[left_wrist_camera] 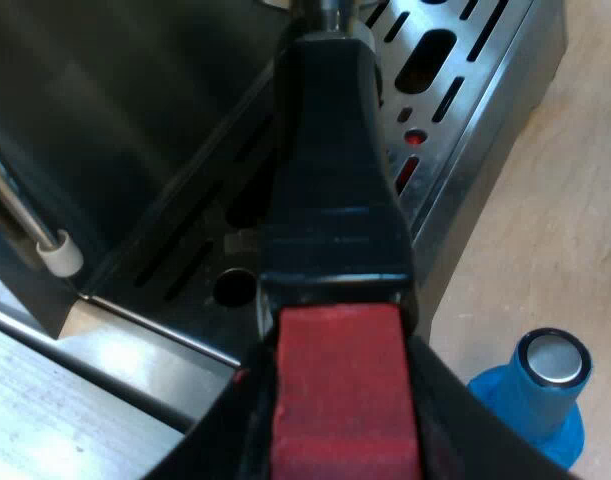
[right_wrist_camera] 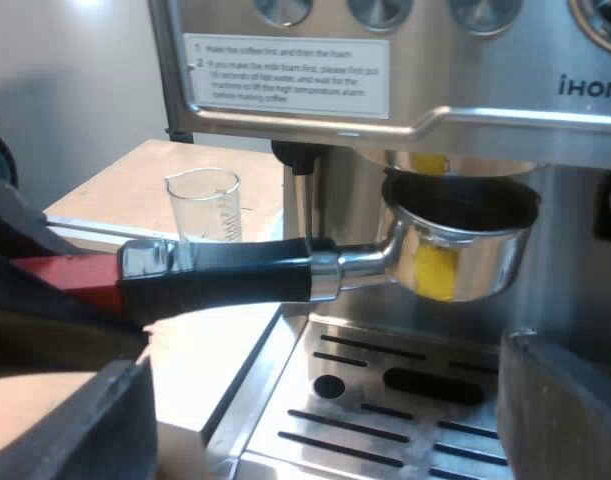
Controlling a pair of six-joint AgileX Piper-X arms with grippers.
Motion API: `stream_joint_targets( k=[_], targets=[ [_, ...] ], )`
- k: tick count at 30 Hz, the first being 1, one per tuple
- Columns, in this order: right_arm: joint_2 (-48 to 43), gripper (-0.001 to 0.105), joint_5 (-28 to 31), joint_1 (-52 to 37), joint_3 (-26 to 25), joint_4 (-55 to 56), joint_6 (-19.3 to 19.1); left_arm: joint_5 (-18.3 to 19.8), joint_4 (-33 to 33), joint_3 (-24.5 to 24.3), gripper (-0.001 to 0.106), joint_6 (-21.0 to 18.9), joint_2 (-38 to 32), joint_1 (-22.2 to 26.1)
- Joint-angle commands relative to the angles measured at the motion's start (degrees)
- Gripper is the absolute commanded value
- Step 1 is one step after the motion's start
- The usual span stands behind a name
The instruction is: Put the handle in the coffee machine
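Bright, even light; glare on the espresso machine (right_wrist_camera: 485, 122).

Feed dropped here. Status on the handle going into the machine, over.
Left gripper shut on holder at red end. Right gripper open. Holder just under machine head, not locked. Nothing between.

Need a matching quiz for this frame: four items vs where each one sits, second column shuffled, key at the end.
Items
1. holder basket
2. red handle end
3. blue tamper
4. measuring glass

Places
A. on the tabletop by the drip tray
B. clamped in the left gripper
C. just under the machine brew head
D. upright beyond the black handle

Pairs: 1-C, 2-B, 3-A, 4-D
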Motion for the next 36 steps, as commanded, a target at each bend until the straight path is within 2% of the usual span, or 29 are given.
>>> stream_joint_targets(
  k=[1,12,16,20,27,32,36],
  targets=[
    [-0.20,0.071,-0.97,-0.31,-0.08,-0.41,-1.28,4.27,-1.65,-0.90,0.000,-0.58,0.58,0.15],
    [-0.20,0.071,-2.10,-2.36,-0.08,-0.41,-1.48,4.48,-3.94,-0.90,0.000,-0.58,0.56,0.15],
    [-0.20,0.071,-2.10,-3.17,-0.08,-0.41,-1.48,4.48,-7.61,-0.90,0.000,-4.99,0.88,0.15],
    [-0.20,0.071,-1.95,-3.94,-0.08,-0.41,-1.48,4.48,-9.41,-0.90,0.000,-7.46,2.06,0.15],
    [0.42,0.071,-1.94,-4.32,-0.08,-0.88,-1.48,4.48,-10.96,-0.90,0.000,-7.44,2.15,0.15],
    [2.00,0.071,-1.79,-4.32,-0.08,-2.93,-1.48,7.32,-11.09,-0.90,0.000,-7.44,2.15,0.15],
    [4.24,0.071,0.82,-4.32,-0.39,-7.48,-1.48,9.77,-11.73,-0.90,0.000,-7.44,2.15,0.15]
  ],
)
